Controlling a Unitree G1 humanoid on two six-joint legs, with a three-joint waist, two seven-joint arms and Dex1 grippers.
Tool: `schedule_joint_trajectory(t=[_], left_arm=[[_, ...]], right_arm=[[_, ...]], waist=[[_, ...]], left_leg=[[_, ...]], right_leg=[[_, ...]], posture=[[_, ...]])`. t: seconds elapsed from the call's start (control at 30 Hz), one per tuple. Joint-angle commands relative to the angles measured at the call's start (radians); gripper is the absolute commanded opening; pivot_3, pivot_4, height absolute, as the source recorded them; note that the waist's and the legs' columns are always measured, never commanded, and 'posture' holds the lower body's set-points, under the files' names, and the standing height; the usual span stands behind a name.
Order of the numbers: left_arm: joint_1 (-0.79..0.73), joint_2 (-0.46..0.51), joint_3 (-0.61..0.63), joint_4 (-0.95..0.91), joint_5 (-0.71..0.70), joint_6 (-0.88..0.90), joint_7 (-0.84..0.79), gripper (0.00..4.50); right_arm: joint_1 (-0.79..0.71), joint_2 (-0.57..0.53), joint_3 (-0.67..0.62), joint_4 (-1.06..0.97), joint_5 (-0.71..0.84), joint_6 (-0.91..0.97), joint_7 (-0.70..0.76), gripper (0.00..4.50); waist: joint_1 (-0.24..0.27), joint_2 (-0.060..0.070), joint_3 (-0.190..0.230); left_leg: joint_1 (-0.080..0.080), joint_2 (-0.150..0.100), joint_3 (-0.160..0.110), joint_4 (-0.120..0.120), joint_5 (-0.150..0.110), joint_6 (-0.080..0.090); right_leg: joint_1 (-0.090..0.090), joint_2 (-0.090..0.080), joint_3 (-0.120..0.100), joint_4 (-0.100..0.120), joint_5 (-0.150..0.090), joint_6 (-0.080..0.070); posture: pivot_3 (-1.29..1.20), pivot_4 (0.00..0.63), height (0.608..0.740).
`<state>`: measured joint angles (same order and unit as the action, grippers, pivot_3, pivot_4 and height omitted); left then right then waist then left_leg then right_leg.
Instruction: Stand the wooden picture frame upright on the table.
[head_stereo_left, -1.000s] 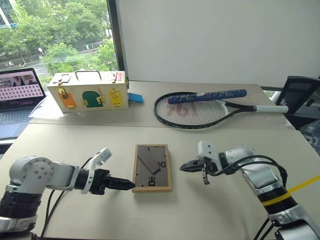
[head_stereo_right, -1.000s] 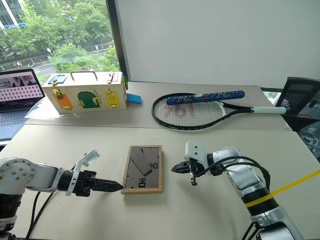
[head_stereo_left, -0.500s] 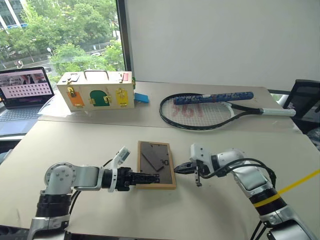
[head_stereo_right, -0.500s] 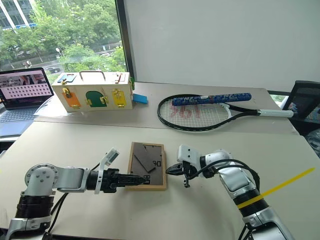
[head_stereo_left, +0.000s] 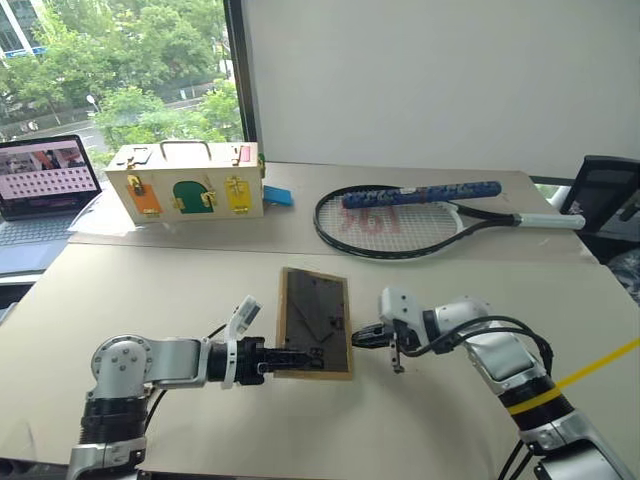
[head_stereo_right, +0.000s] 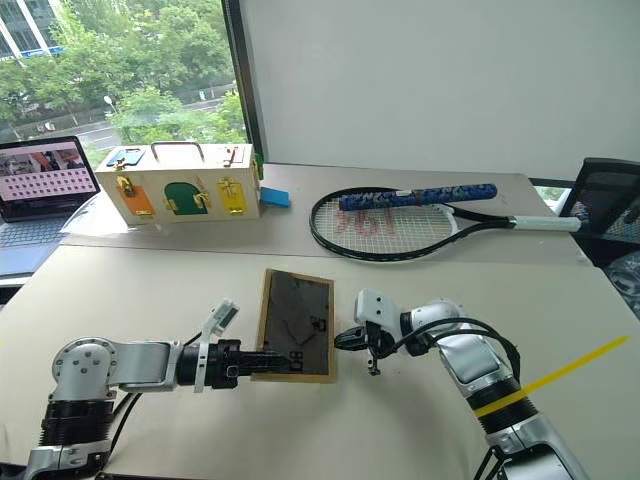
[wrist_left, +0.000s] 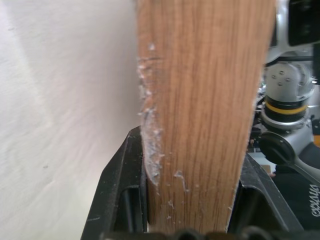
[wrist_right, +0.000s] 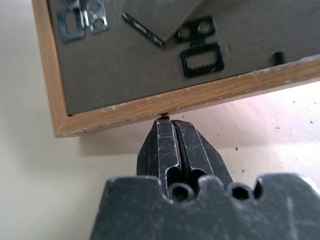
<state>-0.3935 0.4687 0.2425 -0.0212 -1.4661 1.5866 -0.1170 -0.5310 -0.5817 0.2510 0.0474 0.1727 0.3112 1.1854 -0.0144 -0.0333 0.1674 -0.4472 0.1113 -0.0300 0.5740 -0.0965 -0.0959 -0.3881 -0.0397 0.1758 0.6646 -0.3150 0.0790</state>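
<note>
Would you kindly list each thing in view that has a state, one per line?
wooden picture frame: back side up, tilted, far end raised off the table
left pincer: shut on the frame's near left edge
right pincer: shut, tip against the frame's right edge
latch box: doors closed
laptop: open, screen lit
tennis racket: lying flat

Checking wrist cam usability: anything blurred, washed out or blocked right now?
Left wrist view: the wooden picture frame edge sits so close between the left gripper fingers that it blocks the middle; the table beside it is bright, nearly washed out. Right wrist view: frame backing and clips are clear, and the frame casts a soft shadow along its edge.
</note>
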Motion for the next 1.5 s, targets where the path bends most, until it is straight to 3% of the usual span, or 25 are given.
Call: schedule_joint_trajectory(t=[0.03, 0.3, 0.53, 0.77, 0.93, 1.27, 1.5], left_arm=[[-0.018, 0.016, 0.022, 0.003, -0.041, -0.038, -0.017, 1.18], [-0.062, 0.084, -0.005, 0.019, -0.098, -0.019, -0.097, 1.18], [-0.101, 0.112, -0.064, 0.007, -0.161, -0.013, -0.175, 1.18], [-0.122, 0.113, -0.126, 0.003, -0.151, -0.038, -0.208, 1.18], [-0.145, 0.102, -0.151, 0.017, -0.133, -0.051, -0.221, 1.18], [-0.135, 0.126, -0.153, 0.041, -0.089, -0.051, -0.269, 1.18], [-0.203, 0.152, -0.151, 0.117, 0.008, -0.052, -0.352, 1.18]], right_arm=[[-0.047, -0.068, -0.149, -0.036, 0.113, 0.120, 0.003, 0.00], [-0.068, -0.097, -0.261, -0.201, 0.365, 0.450, -0.021, 0.00], [-0.130, -0.035, -0.218, -0.260, 0.398, 0.534, -0.131, 1.99], [-0.167, -0.028, -0.116, -0.232, 0.400, 0.566, -0.088, 4.48], [-0.154, -0.027, -0.092, -0.259, 0.425, 0.536, -0.034, 4.48], [-0.117, -0.052, -0.227, -0.368, 0.523, 0.463, -0.010, 4.48], [-0.048, -0.074, -0.251, -0.432, 0.560, 0.434, 0.008, 4.48]], waist=[[0.000, 0.000, 0.000], [-0.008, 0.000, 0.000], [-0.010, -0.001, 0.001], [-0.007, -0.001, 0.001], [-0.001, -0.001, 0.001], [0.000, -0.001, 0.001], [0.000, -0.001, 0.001]], left_leg=[[0.000, 0.000, 0.000, 0.000, 0.000, 0.000], [-0.001, 0.000, 0.000, -0.002, 0.000, 0.000], [-0.002, 0.000, 0.000, -0.002, 0.000, 0.000], [-0.006, 0.000, 0.000, -0.002, 0.000, 0.000], [-0.011, 0.000, 0.000, -0.002, 0.000, 0.000], [-0.012, 0.000, 0.000, -0.002, 0.000, 0.000], [-0.012, 0.000, 0.000, -0.001, 0.000, 0.000]], right_leg=[[0.000, 0.000, 0.000, 0.000, 0.000, 0.000], [-0.001, 0.000, 0.000, -0.001, 0.000, -0.001], [-0.002, 0.000, 0.000, -0.001, 0.000, 0.000], [-0.006, 0.000, 0.000, -0.001, 0.000, 0.000], [-0.011, 0.000, 0.000, 0.000, 0.000, 0.000], [-0.013, 0.000, 0.000, 0.000, 0.000, -0.001], [-0.013, 0.000, 0.000, 0.000, 0.000, 0.000]], posture=[[0.00, 0.150, 0.739], [0.00, 0.150, 0.739], [0.00, 0.150, 0.739], [0.00, 0.150, 0.739], [0.00, 0.150, 0.739], [0.00, 0.150, 0.739], [0.00, 0.150, 0.739]])
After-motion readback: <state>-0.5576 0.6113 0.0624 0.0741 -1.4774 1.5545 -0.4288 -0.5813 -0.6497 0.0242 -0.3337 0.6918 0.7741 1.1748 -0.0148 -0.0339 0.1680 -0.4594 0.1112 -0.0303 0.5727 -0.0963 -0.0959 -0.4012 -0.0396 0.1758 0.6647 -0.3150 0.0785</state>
